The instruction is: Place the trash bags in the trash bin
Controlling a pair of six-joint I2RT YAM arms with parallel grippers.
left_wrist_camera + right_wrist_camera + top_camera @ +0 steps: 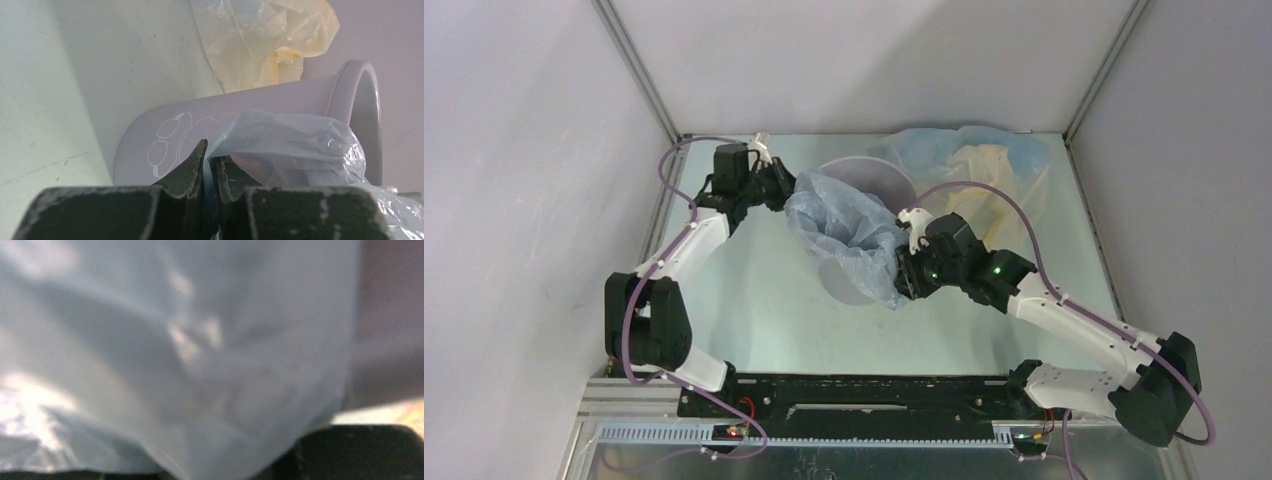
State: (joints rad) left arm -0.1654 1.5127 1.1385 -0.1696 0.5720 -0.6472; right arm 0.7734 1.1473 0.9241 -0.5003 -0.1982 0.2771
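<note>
Holding the blue-grey trash bag (844, 225) across the trash bin (894, 172) mouth, not yet seated | our left gripper (206, 162) pinches film at the bin's left rim | right gripper (902, 278) at the near rim, film-smothered, we cannot tell its grip | blue and cream-yellow bags (979, 160) wait behind the bin

- A pale green table (754, 320) with a smooth top, enclosed by pale walls (524, 150) on the left, far and right sides.
- A light grey round trash bin (300, 97) stands upright on the table, mid-back.
- A loose heap of trash bags (984, 165), pale blue and cream-yellow, lies in the far right corner, just beside the bin.
- A black mounting rail (854, 395) runs along the near edge.
</note>
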